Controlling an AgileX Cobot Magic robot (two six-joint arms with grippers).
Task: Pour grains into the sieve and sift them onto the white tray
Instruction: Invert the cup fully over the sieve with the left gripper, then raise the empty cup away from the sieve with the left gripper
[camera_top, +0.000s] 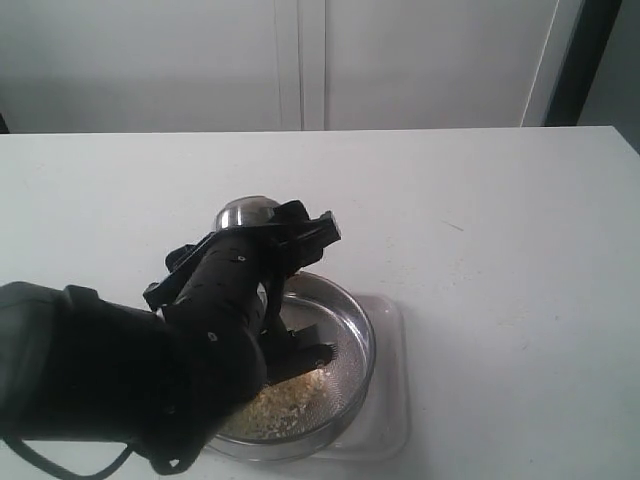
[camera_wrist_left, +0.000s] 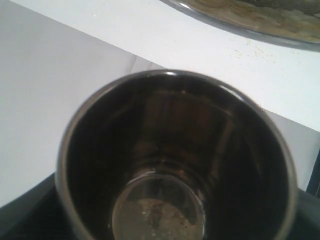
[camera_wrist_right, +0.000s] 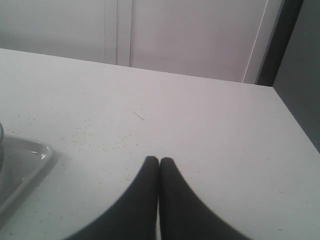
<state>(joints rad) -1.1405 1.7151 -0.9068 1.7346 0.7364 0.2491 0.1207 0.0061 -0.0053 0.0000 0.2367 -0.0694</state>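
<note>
The sieve (camera_top: 362, 335), round with a steel rim, sits on the white tray (camera_top: 392, 405) and holds a heap of yellowish grains (camera_top: 282, 400). My left gripper (camera_top: 262, 240) is shut on a small steel cup (camera_top: 248, 211), held tipped just behind the sieve. The left wrist view looks straight into the cup (camera_wrist_left: 175, 150); only a thin layer of grains (camera_wrist_left: 160, 220) lies at its bottom, and the sieve's rim (camera_wrist_left: 235, 29) runs past beyond it. My right gripper (camera_wrist_right: 159, 161) is shut and empty, held well above the bare table to the right of the tray (camera_wrist_right: 27, 160).
The white table (camera_top: 500, 220) stretches to the right and back, with scattered stray granules (camera_wrist_right: 100, 137) near the tray. My left arm (camera_top: 120, 370) covers the sieve's left part. A white wall stands behind the table's far edge.
</note>
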